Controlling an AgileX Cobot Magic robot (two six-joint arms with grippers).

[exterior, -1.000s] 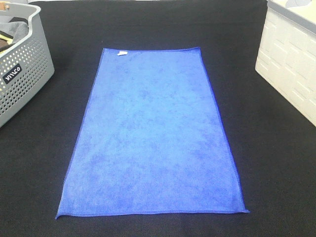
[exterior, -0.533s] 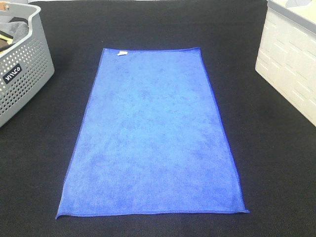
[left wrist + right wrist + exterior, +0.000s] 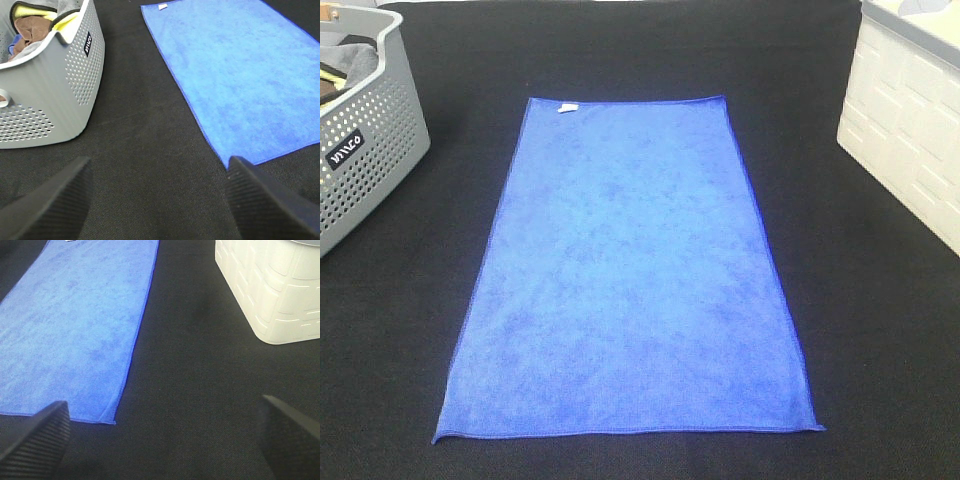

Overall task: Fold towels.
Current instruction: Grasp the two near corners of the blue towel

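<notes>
A bright royal-blue towel (image 3: 630, 270) lies flat and fully spread on the black table, its small white tag (image 3: 567, 106) at the far left corner. Neither arm shows in the exterior high view. In the left wrist view the towel (image 3: 240, 75) lies ahead, and my left gripper (image 3: 157, 200) hovers open over bare black cloth beside the towel's near left corner. In the right wrist view the towel (image 3: 75, 325) lies ahead too, with my right gripper (image 3: 162, 437) wide open over black cloth beside its near right corner. Nothing is between either pair of fingers.
A grey perforated basket (image 3: 365, 150) holding crumpled cloths stands at the far left; its wall (image 3: 55, 100) is close to my left gripper. A white bin (image 3: 910, 120) stands at the far right, its wall (image 3: 270, 290) ahead of my right gripper.
</notes>
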